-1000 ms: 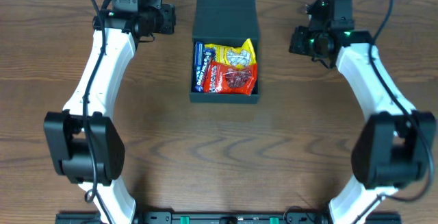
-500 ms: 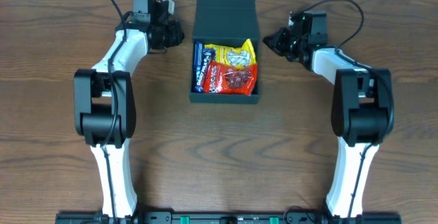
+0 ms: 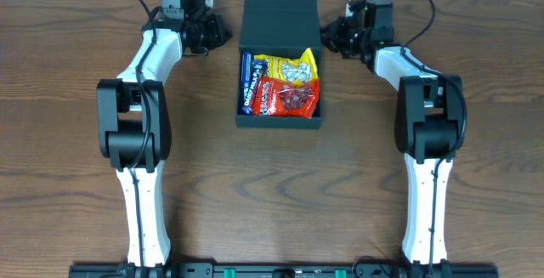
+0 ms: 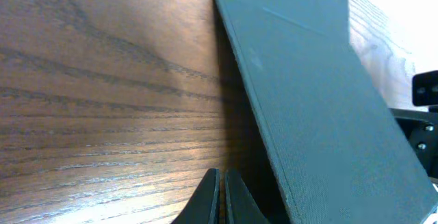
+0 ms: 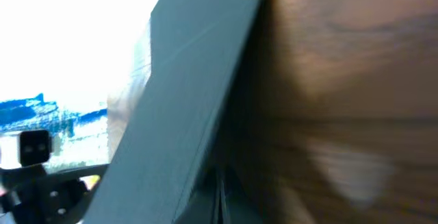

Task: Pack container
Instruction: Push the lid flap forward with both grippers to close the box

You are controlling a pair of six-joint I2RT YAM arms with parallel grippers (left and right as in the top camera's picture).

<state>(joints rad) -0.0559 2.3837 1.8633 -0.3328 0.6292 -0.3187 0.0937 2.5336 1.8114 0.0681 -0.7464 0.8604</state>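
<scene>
The dark teal container stands at the table's back middle, its hinged lid lying open behind it. Inside lie a blue packet, a yellow packet and a red packet. My left gripper is shut and empty just left of the lid; in the left wrist view its fingers sit beside the lid's edge. My right gripper is shut and empty just right of the lid; its fingers show blurred under the lid's edge.
The brown wooden table spreads in front of the container. Both arms reach in from the front edge, left and right. A white wall strip runs along the table's back edge.
Both grippers have moved inward toward the lid, the left one rightward and the right one leftward. Both arms have folded into straighter lines. The container and packets have not moved.
</scene>
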